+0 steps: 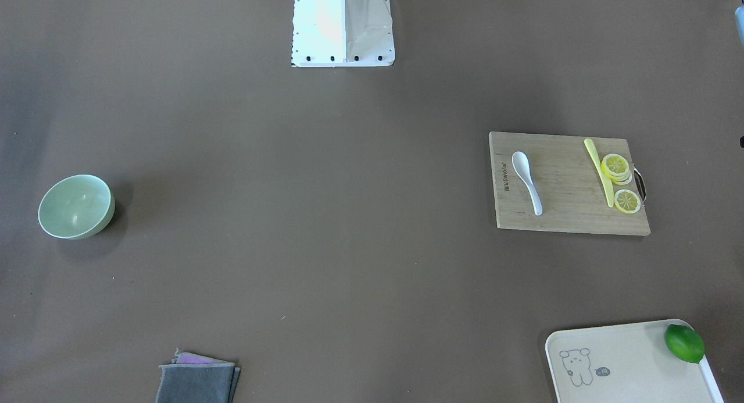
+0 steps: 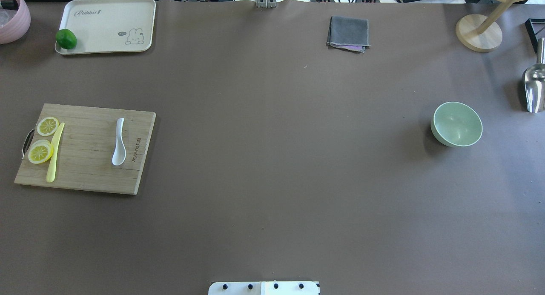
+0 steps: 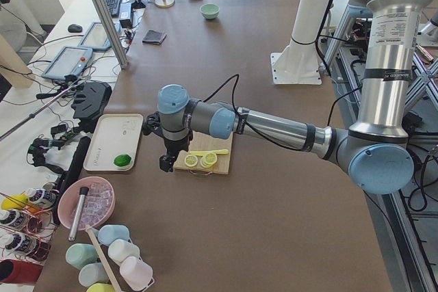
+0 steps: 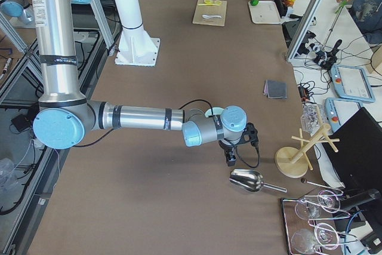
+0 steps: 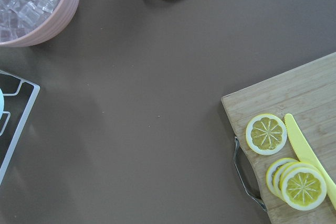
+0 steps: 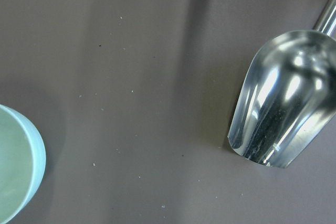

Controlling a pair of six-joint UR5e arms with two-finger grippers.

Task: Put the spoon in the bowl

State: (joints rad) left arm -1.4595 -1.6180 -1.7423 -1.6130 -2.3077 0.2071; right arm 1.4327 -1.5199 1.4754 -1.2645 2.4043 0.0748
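Note:
The white spoon (image 1: 528,182) lies on a wooden cutting board (image 1: 567,217), scoop toward the robot; the overhead view shows it too (image 2: 119,141). The mint-green bowl (image 1: 75,206) stands upright and empty at the other end of the table (image 2: 457,124). My left gripper (image 3: 166,162) hangs off the board's outer end, beyond the lemon slices and away from the spoon. My right gripper (image 4: 230,159) hangs between the bowl and a metal scoop. Both grippers show only in the side views, so I cannot tell whether they are open or shut.
A yellow knife (image 2: 54,152) and lemon slices (image 2: 41,151) share the board. A cream tray (image 2: 106,24) holds a lime (image 2: 66,38). A grey cloth (image 2: 348,33), metal scoop (image 2: 533,86), wooden stand (image 2: 479,33) and pink ice bowl (image 5: 37,3) stand around the edges.

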